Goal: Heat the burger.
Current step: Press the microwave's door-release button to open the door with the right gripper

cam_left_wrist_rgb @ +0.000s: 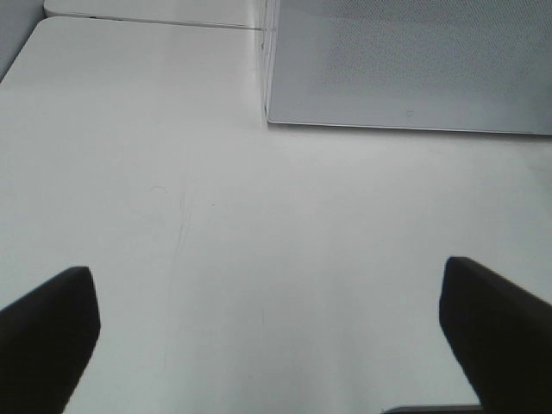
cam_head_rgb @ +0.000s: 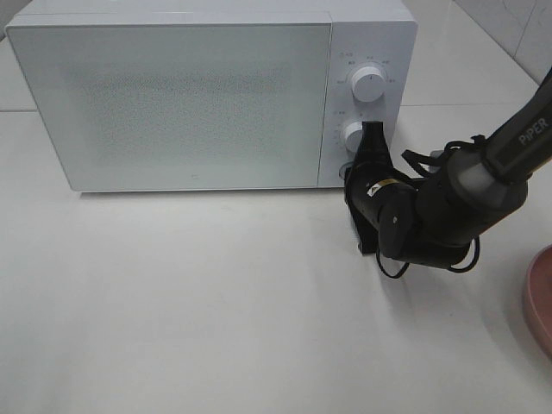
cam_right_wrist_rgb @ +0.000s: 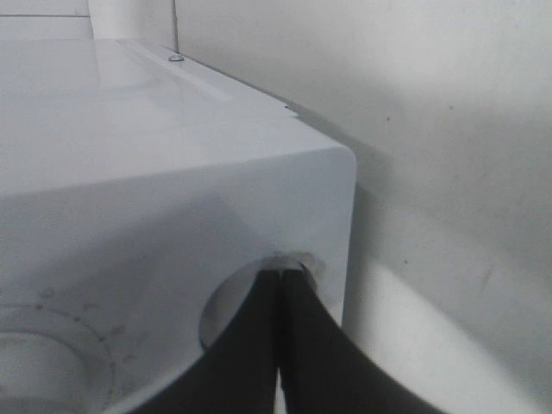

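White worktop (cam_head_rgb: 216, 310) fills the foreground, with the rim of a pink plate (cam_head_rgb: 539, 297) at its right edge. No burger shows in any view; whether it sits behind the closed frosted door (cam_head_rgb: 172, 103) of the microwave (cam_head_rgb: 216, 9) cannot be told. Above the worktop the left tool (cam_left_wrist_rgb: 272, 315) hangs with jaws spread wide, holding nothing. Further back, the right tool (cam_right_wrist_rgb: 279, 285) is pinched fully together and empty, tips against a round button (cam_right_wrist_rgb: 222, 310) low on the control panel (cam_head_rgb: 384, 47), below an upper dial (cam_head_rgb: 371, 84) and a lower dial (cam_head_rgb: 352, 134). This looks like a door-release press: push straight in, tips centred, without sliding onto the lower dial.
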